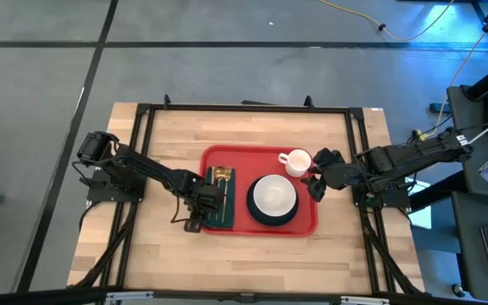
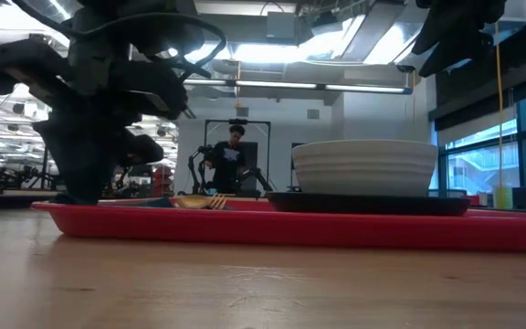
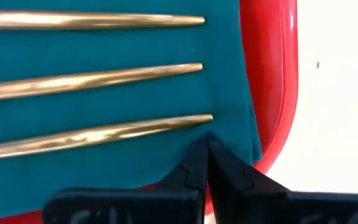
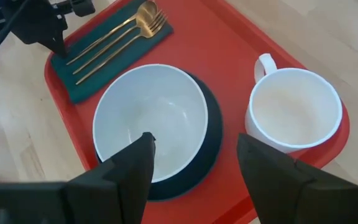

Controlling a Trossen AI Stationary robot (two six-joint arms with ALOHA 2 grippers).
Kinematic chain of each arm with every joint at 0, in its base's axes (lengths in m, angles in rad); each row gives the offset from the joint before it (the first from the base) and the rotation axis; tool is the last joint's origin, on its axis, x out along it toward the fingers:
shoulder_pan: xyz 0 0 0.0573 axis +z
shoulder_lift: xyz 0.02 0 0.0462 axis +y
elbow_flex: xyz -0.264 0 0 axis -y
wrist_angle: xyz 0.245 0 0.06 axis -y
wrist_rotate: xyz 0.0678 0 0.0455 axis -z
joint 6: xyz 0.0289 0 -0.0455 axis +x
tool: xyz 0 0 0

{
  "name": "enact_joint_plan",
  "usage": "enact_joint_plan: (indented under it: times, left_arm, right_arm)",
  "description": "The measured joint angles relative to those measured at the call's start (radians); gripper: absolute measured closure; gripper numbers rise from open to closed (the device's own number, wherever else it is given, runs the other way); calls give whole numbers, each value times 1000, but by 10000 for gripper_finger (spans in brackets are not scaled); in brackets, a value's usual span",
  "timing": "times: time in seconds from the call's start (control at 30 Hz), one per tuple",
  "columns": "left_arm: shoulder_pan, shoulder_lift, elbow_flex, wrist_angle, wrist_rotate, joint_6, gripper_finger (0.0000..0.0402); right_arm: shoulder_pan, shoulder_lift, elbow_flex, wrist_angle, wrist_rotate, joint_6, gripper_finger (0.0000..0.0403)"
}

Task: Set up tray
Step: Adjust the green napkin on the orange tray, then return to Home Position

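The red tray (image 1: 307, 222) lies flat in the middle of the wooden table. On its left part lies a dark green cloth (image 1: 227, 212) with three gold pieces of cutlery (image 3: 92, 74) side by side on it. A white bowl (image 1: 274, 196) stands on a dark plate (image 4: 211, 134) in the tray's middle. A white mug (image 1: 296, 161) stands at the tray's far right. My left gripper (image 1: 203, 206) is shut, with its tips on the cloth's near end. My right gripper (image 4: 194, 163) is open and empty, above the tray's right edge, by the mug. My left gripper's shut fingertips (image 3: 199, 155) are on the green cloth's near end (image 3: 229, 134), by its left corner, just past the end of the leftmost cutlery handle (image 3: 191, 121). They come from above, pointing down. The cloth lies flat on the tray; whether a fold sits between the tips, I cannot tell.
A black frame (image 1: 244, 108) runs around the table top. Bare wood lies near and far of the tray (image 2: 272, 228). A person (image 2: 233, 155) stands in the room behind the table, beside other robot arms.
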State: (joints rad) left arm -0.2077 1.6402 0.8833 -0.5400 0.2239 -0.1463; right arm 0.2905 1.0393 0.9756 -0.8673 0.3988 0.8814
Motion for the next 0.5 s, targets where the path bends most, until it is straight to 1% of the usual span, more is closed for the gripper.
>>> enact_joint_plan:
  times: [0.1, 0.23, 0.33, 0.4, 0.5]
  left_arm:
    - [6, -6, 0, -14, 1, 0, 398]
    - [51, -88, 0, -92, 4, -38, 398]
    - [105, -201, 0, -117, 4, -53, 398]
    - [142, -287, 0, -97, -8, -57, 398]
    - [178, -407, 1, -44, -52, -114, 398]
  right_arm:
    - [0, 0, 0, 0, 0, 0, 176]
    - [0, 0, 0, 0, 0, -29, 176]
    - [0, 0, 0, 11, 2, -84, 176]
    - [0, 0, 0, 10, 18, -123, 176]
    - [-6, 0, 0, 12, 37, -179, 176]
